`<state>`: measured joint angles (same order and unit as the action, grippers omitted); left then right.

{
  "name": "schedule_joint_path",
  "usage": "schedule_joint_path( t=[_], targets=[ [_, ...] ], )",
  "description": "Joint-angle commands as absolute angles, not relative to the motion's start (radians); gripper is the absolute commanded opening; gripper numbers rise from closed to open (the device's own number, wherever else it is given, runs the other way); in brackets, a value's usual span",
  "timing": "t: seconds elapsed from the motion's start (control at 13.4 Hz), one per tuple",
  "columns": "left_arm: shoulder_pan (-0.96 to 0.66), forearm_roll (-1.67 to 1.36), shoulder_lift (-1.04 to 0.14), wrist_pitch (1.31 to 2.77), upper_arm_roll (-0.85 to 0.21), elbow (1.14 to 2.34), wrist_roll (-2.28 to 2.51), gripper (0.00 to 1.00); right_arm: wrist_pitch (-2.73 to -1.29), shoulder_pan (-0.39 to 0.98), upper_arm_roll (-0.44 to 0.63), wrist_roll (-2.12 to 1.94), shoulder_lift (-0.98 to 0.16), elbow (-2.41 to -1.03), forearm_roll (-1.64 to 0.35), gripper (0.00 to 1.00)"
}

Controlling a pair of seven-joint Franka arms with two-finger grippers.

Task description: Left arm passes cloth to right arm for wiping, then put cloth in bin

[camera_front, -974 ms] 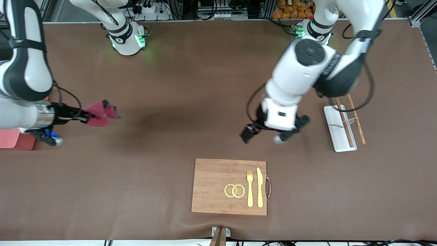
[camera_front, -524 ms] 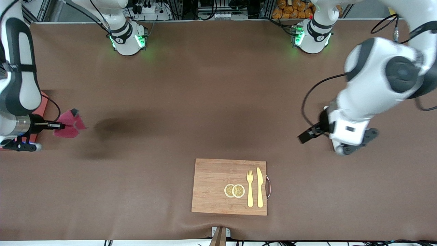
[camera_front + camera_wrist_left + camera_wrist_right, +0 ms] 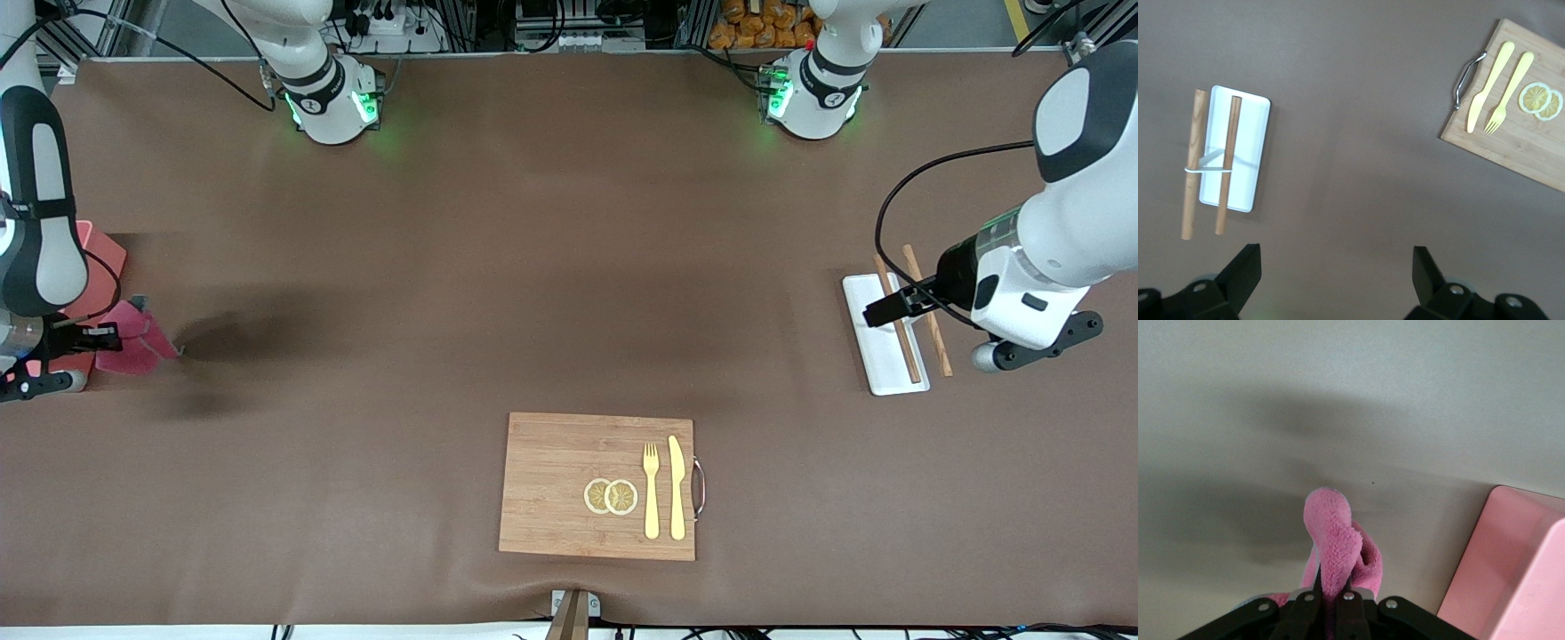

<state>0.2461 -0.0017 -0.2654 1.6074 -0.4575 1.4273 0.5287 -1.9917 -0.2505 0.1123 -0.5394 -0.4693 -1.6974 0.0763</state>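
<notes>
Front view shows the right end effector (image 3: 89, 338) clamped on the cloth (image 3: 133, 342) just beside the bin (image 3: 93, 267) (left end effector (image 3: 898, 307) apart, waiting over the white tray (image 3: 867, 356)); releasing early could drop it onto the counter (image 3: 533, 267).

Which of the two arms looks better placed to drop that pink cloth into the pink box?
The right arm. Its claw is shut on the cloth, right beside the bin at its own end of the table. The left claw is open and holds nothing, over the white tray at the table's left-arm end.
</notes>
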Motion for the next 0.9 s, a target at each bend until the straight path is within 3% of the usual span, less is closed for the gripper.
schedule_joint_path(
  t=[0.0,0.22,0.6,0.82],
  targets=[
    [0.282,-0.017,-0.204,1.592,-0.447,1.474,0.419,1.0,-1.941,-0.181,0.095,-0.389,-0.465,-1.729,0.097,0.0],
    [0.145,-0.005,-0.163,1.533,-0.292,1.476,0.298,1.0,-1.93,-0.076,0.091,-0.278,-0.462,-1.759,0.04,0.0],
    [-0.046,-0.005,-0.066,1.509,-0.016,1.526,-0.038,1.0,-1.873,0.243,0.091,0.203,-0.431,-1.766,-0.177,0.0],
    [-0.133,-0.002,-0.049,1.49,0.061,1.525,-0.083,1.0,-1.887,0.381,0.092,0.383,-0.426,-1.761,-0.287,0.0]
  ],
)
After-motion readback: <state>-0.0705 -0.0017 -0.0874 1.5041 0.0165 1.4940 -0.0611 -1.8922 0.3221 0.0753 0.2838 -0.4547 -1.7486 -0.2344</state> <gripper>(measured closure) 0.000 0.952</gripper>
